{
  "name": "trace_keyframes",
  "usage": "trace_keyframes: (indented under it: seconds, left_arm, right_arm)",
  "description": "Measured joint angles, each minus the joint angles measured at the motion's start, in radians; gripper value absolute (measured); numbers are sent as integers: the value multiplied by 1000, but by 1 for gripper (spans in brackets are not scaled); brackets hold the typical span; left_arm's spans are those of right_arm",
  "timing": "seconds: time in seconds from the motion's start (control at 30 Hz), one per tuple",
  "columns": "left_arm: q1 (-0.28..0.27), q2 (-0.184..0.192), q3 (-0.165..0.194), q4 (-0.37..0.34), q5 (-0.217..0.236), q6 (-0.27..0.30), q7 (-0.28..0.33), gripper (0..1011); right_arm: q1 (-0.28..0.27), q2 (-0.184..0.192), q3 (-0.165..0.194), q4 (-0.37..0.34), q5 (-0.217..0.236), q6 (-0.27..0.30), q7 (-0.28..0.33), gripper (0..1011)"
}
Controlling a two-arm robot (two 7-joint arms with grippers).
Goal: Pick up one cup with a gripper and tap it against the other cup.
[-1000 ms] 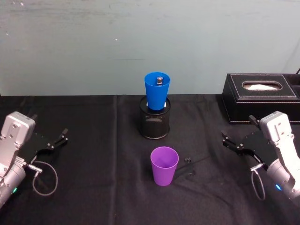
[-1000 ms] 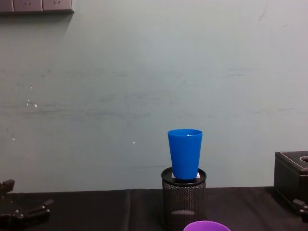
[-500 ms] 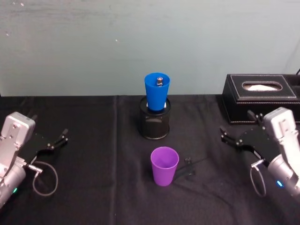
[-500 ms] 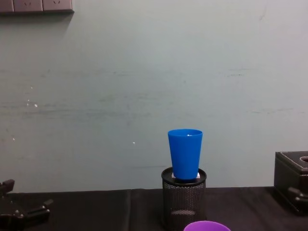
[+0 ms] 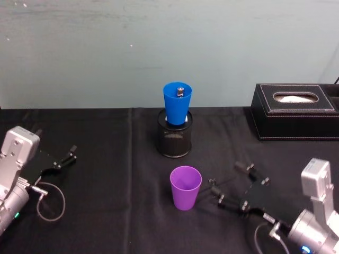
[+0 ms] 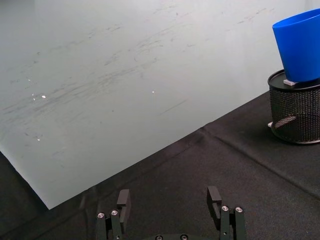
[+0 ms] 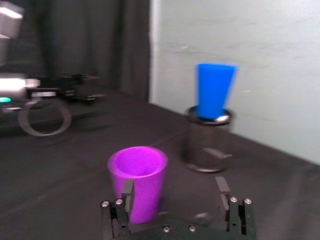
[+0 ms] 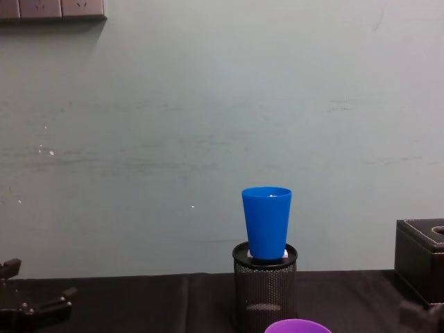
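The purple cup (image 5: 185, 188) stands upright on the black cloth in the middle, and its rim (image 8: 298, 325) shows low in the chest view. Behind it the blue cup (image 5: 177, 103) stands on a black wire-mesh pen holder (image 5: 175, 139). My right gripper (image 5: 229, 177) is open, just right of the purple cup and pointing at it, not touching. In the right wrist view the purple cup (image 7: 137, 180) stands just ahead of the left finger of the right gripper (image 7: 175, 192), with the blue cup (image 7: 215, 90) farther back. My left gripper (image 5: 71, 153) rests open at the far left.
A black tissue box (image 5: 294, 111) stands at the back right, beyond the right arm. A cable loop (image 5: 50, 201) hangs from the left arm. The cloth-covered table ends at a pale green wall (image 5: 169, 47) behind the pen holder.
My right gripper has left its place beside the tissue box and moved forward and left, turning toward the purple cup. The cups and left arm have stayed put.
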Motion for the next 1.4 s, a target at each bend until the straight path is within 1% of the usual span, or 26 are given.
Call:
trace_keyframes:
  seconds: [0.03,0.17,0.23,0.33,0.43,0.47,0.63,0.83,0.87,1.17,1.4]
  left_arm:
    - [0,0,0,0,0,0,0,1000]
    - [0,0,0,0,0,0,0,1000]
    - [0,0,0,0,0,0,0,1000]
    - [0,0,0,0,0,0,0,1000]
    - [0,0,0,0,0,0,0,1000]
    - [0,0,0,0,0,0,0,1000]
    - [0,0,0,0,0,0,0,1000]
    - [0,0,0,0,0,0,0,1000]
    - [0,0,0,0,0,0,0,1000]
    - [0,0,0,0,0,0,0,1000]
    - [0,0,0,0,0,0,0,1000]
  right_arm:
    - [-2,-3,-8,5,10,-2,34,1003]
    - [5,-18,-26,20,22,11,86,1003]
    - [11,-27,-33,28,22,17,101,1003]
    - [31,-49,-46,49,13,34,122,1003]
    - [47,-66,-53,62,-3,45,129,1003]
    - [47,-66,-53,62,-3,45,129,1003]
    - [79,-100,-61,87,-35,62,130,1003]
    - [116,-144,-60,122,-69,77,119,1003]
    - [116,-144,-60,122,-69,77,119,1003]
    - [141,-184,-43,161,-89,82,110,1003]
    - [157,-220,-34,206,-87,84,130,1003]
